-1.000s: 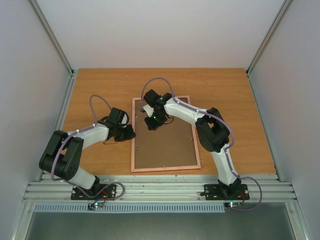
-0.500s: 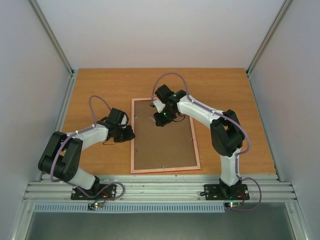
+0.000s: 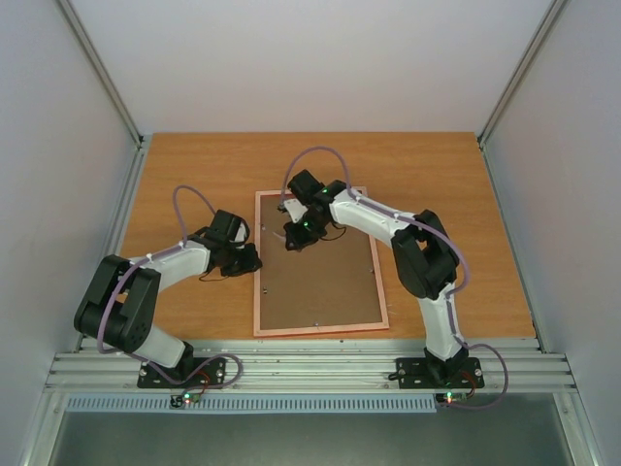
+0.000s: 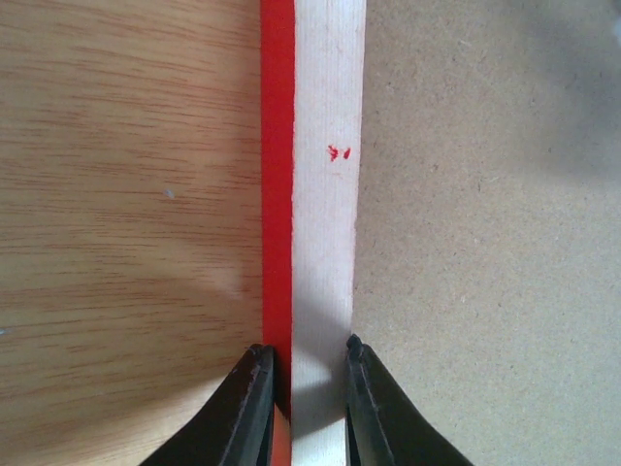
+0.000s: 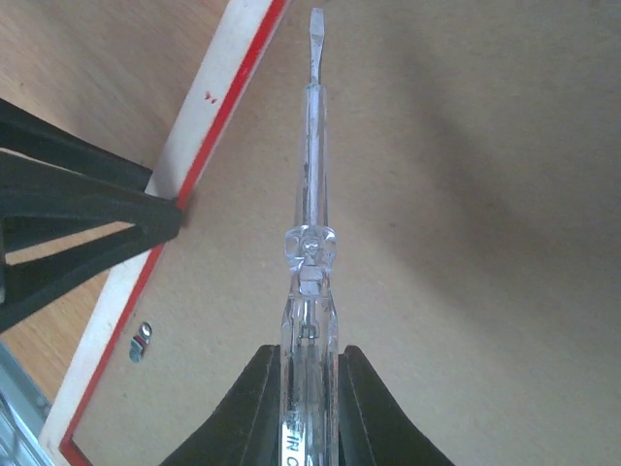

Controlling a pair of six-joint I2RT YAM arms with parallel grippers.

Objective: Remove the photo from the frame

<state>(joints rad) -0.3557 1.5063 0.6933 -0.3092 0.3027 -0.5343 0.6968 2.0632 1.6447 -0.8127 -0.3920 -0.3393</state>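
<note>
Frame (image 4: pixel 277 146) edge pinched between left fingers (image 4: pixel 247 408), right fingers (image 5: pixel 254 408) clamped on a clear screwdriver (image 5: pixel 312 194)

This is a robotics lab test cell, not a home or a shop. Plain white panel walls (image 3: pixel 310 68) close in a wood-grain table (image 3: pixel 194 165) on three sides, held by bare aluminium uprights (image 3: pixel 105 78). A left arm (image 3: pixel 175 260) and a right arm (image 3: pixel 374 216) are bolted to slotted aluminium rails (image 3: pixel 310 366) at the near edge. Lilac cables (image 3: pixel 186 199) loop loose, and green status lights (image 3: pixel 448 396) glow.
</note>
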